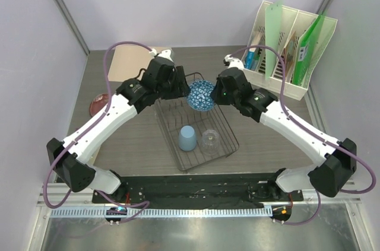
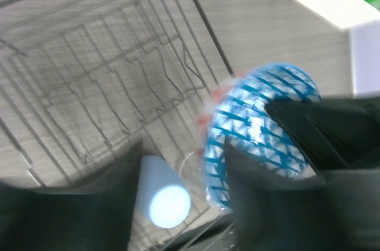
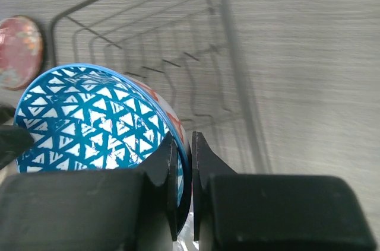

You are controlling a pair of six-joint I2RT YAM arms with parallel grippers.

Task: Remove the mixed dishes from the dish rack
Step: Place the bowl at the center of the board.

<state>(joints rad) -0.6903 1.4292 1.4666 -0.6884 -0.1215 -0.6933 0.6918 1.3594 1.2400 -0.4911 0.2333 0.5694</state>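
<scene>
We have the blue-and-white patterned bowl [image 1: 200, 95] lifted on edge above the far end of the dish rack [image 1: 228, 135], between the two arms. The right claw [image 3: 184, 139] is clamped on its rim, one finger inside and one outside. The left claw [image 1: 184, 89] has its fingers apart at the bowl's other side; its own view is too blurred for us to tell whether a finger is touching the rim.

We judge the step to be carrying the bowl out on the right claw alone. We should let the left claw back away well clear first, so that it does not drag the rim. A pinch on a thin rim lets a bowl swing, so we move slowly and hold the wrist steady. We lift above the prongs, head for bare table [image 1: 267, 150] to the right, stay off the white file holder [image 1: 291, 43], and set the bowl down on its base before letting go

The light blue cup [image 1: 187, 138] and glass tumbler [image 1: 209, 140] sit in the rack's near end
</scene>
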